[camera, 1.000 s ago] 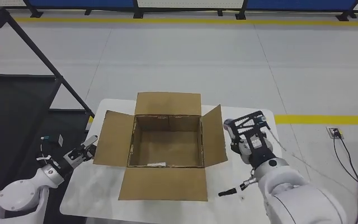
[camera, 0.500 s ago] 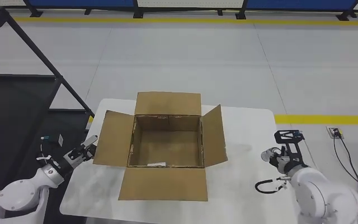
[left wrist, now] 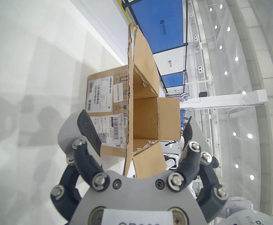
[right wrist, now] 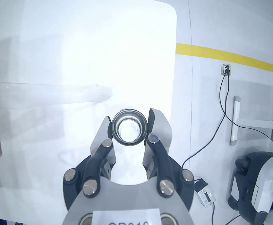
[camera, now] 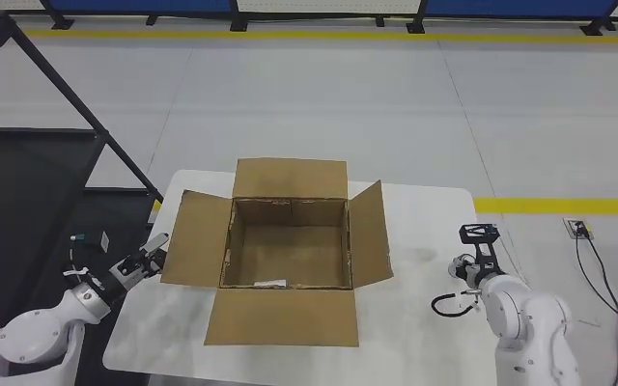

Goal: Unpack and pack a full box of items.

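Observation:
An open cardboard box (camera: 290,253) stands mid-table with all flaps folded out; a small pale item (camera: 270,283) lies on its floor near the front wall. My left gripper (camera: 147,261) is open beside the left flap, facing the box's labelled side (left wrist: 100,95) with nothing between its fingers (left wrist: 89,130). My right gripper (camera: 477,253) is near the table's right edge, shut on a shiny metal cup (right wrist: 129,127) whose open mouth faces the wrist camera. The cup is upright just over the white table (right wrist: 85,53).
The table's rounded right corner (right wrist: 170,12) and edge are close to the right gripper. Beyond it are a floor socket with a black cable (right wrist: 225,70) and a yellow floor line (camera: 546,206). A black frame (camera: 68,106) stands at the left.
The right arm swung away from the box's right flap out to the table's right edge, then came back slightly left. The left arm and the box stayed still.

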